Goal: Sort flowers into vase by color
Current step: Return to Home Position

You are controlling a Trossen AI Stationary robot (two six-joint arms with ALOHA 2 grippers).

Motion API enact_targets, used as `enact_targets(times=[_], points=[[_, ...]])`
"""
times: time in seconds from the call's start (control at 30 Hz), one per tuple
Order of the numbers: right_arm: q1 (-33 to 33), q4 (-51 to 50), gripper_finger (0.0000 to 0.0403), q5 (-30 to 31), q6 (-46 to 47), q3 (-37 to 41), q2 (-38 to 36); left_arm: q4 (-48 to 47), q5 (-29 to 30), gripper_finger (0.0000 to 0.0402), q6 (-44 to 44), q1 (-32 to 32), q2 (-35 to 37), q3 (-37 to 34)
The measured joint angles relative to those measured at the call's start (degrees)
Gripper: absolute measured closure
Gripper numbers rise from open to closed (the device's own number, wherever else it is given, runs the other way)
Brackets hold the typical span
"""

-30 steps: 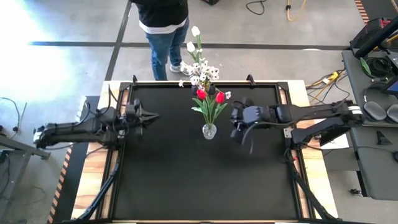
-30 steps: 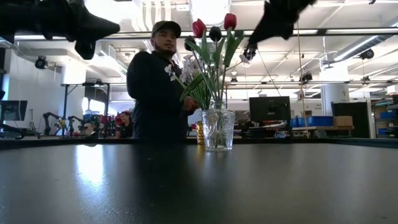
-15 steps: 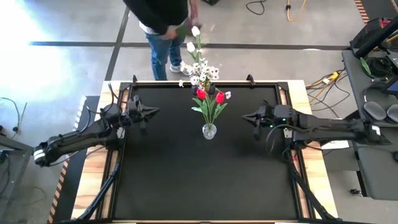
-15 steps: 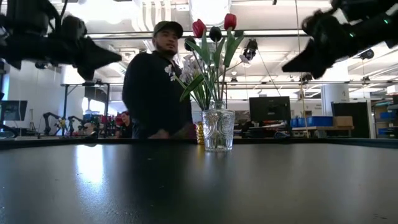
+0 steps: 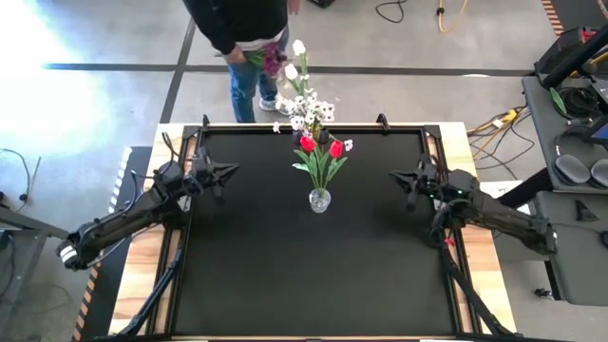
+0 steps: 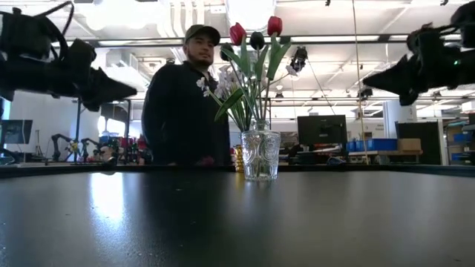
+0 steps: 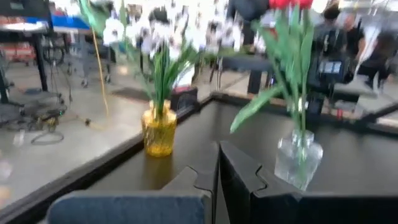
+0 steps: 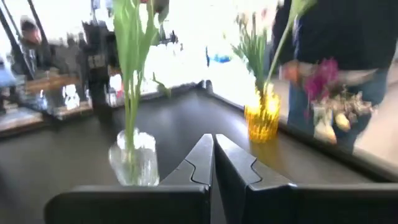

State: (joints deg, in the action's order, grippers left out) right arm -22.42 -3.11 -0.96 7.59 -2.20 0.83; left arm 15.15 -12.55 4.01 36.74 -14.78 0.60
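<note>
on the table [image 5: 247, 275], red tulips [image 5: 308, 143] stand in a clear vase [image 5: 320, 200]

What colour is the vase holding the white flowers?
Yellow. The vase shows best in the left wrist view.

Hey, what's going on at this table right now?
Neither arm is handling anything: the left gripper and right gripper hang over opposite sides of the table, jaws shut and empty. The red tulips and a dark tulip stand in the glass vase mid-table; the white flowers fill a yellow vase at the far edge. A person behind the table seems to hold another bunch.
</note>
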Motion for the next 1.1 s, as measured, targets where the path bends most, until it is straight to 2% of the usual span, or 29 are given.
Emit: enact_targets(times=[0.3,0.43,0.67,1.1], points=[[0.4,3.7,0.0394,0.8,-5.7,1.5,0.8,-12.0,1.1,0.0401,-2.0,4.2,14.9,0.0],[0.4,3.7,0.0394,1.0,-5.9,1.5,1.4,-12.1,-0.7,0.0401,-1.2,4.2,14.3,0.0],[0.4,3.6,0.0394,1.0,-6.1,1.5,5.1,-12.1,-0.3,0.0401,1.0,4.1,14.7,0.0],[0.4,3.6,0.0394,1.0,-6.1,1.5,10.3,-12.4,1.9,0.0401,2.7,4.1,9.5,0.1]])
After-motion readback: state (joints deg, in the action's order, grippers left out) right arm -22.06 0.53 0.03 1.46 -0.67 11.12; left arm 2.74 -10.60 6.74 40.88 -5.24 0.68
